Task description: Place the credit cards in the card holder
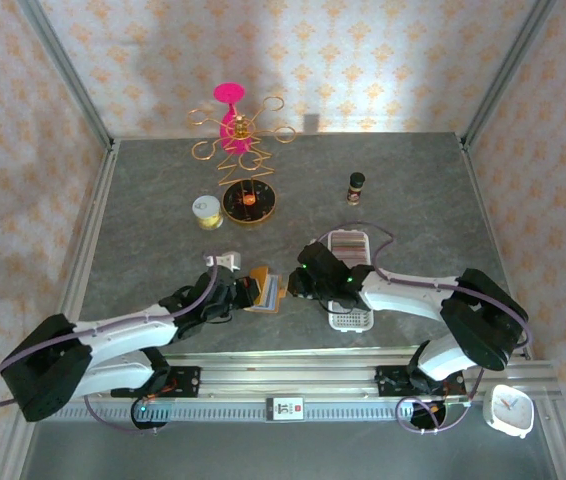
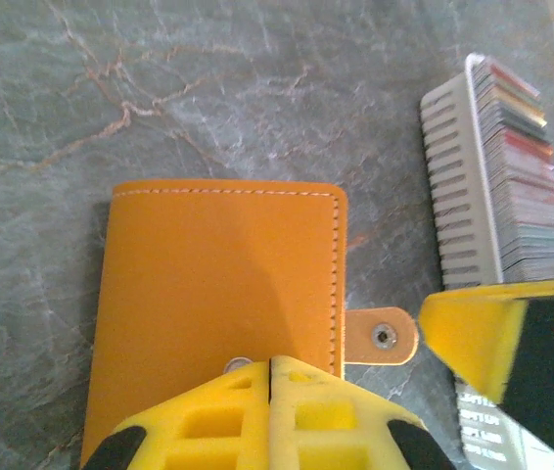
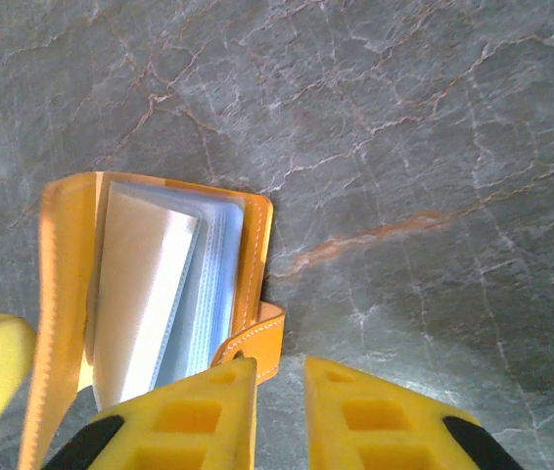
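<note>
Wallet (image 2: 218,294): on counter (image 2: 160,78) between arms, part open | cards (image 2: 517,166): stacked in tray (image 2: 453,196), likely stiff, slick, best taken by edges | left pincer (image 2: 270,377): together at wallet's edge | right pincer (image 3: 280,367): slightly apart, empty, by tab (image 3: 257,338)

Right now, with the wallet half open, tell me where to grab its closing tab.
Probably pinch the closing tab at its rounded free end, across its thin faces, coming from the bare table side. It juts clear of the card holder there, close by the right gripper, whose jaws are slightly parted; the clear sleeves crowd the other side.
</note>
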Available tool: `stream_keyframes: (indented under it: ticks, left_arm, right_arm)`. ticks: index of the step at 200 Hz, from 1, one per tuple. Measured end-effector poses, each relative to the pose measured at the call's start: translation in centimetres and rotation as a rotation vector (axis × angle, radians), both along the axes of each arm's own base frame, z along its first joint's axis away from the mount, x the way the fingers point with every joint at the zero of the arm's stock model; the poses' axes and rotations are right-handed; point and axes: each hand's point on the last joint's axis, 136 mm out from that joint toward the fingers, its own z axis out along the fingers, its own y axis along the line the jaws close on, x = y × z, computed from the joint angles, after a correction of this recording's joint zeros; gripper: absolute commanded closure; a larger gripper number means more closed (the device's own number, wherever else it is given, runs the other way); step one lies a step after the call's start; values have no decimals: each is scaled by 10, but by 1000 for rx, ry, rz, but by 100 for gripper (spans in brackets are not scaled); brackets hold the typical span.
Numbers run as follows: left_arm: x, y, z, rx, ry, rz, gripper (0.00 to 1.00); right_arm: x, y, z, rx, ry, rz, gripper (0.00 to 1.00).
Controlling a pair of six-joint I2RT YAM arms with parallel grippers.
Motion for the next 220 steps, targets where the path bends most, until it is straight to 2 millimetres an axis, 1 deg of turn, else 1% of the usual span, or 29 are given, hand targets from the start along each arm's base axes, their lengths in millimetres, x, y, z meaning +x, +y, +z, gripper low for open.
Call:
stream_keyframes:
  ticks: [13,34,59,85,131,174,220]
  left_arm:
    - [-1,4,3,3,-11,13,100]
    - [-2,11,4,17,-15,32,100]
    - [-6,18,-5,47,1,46,100]
    - [-10,22,-13,62,19,46,100]
    - [-20,15,-23,13,59,4,100]
    - [-19,9,-30,8,74,-9,100]
    - [-19,6,-39,13,93,-20,100]
  right_arm:
    - [-1,0,0,0,0,2,80]
    - [0,1,0,2,-1,2,79]
    - [0,1,1,5,-4,1,77]
    - [0,2,1,6,-4,4,76]
    - [-1,6,4,22,-11,11,71]
    - [0,8,5,31,-14,14,70]
    - [-4,13,4,36,-5,35,70]
